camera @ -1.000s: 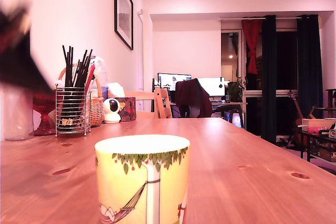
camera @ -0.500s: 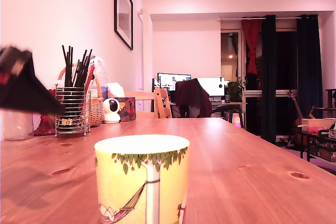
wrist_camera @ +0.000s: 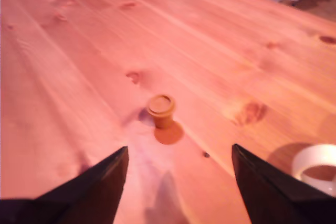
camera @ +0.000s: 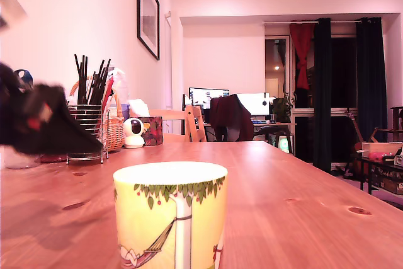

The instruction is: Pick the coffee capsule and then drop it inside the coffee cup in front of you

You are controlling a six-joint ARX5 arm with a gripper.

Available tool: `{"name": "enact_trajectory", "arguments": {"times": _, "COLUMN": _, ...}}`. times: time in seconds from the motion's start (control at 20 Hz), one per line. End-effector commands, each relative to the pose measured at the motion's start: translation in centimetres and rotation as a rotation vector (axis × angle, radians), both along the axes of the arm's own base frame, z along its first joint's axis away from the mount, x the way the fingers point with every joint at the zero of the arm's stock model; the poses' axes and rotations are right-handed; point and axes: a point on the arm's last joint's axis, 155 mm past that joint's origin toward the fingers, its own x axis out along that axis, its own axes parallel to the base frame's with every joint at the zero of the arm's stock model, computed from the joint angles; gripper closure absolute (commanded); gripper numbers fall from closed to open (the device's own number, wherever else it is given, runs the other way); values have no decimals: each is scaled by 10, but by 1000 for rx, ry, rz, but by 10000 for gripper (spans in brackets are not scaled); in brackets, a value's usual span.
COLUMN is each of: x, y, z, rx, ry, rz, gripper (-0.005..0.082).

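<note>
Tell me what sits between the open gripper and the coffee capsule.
Nothing. In the wrist view, only bare wooden table lies between the gripper and the coffee capsule.

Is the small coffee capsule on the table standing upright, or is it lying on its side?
Upright. In the wrist view the coffee capsule stands on the wooden table, its round top facing up, with a shadow beside its base.
</note>
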Motion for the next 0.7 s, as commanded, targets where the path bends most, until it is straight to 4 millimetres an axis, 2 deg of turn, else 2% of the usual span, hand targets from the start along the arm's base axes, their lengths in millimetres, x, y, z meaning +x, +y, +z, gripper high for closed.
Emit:
{"name": "enact_trajectory", "arguments": {"times": 0.0, "x": -2, "y": -1, "z": -10, "rx": 5, "ry": 6, "rz": -12, "gripper": 198}}
{"name": "enact_trajectory", "arguments": {"times": 0.2, "x": 5, "y": -5, "z": -19, "rx": 1, "ry": -3, "rz": -13, "gripper": 198}}
{"name": "enact_trajectory", "arguments": {"times": 0.4, "x": 6, "y": -6, "z": -35, "rx": 18, "ry": 24, "rz": -17, "gripper": 198}}
{"name": "enact_trajectory", "arguments": {"times": 0.65, "x": 9, "y": -7, "z": -39, "rx": 16, "ry": 22, "rz": -17, "gripper": 198}}
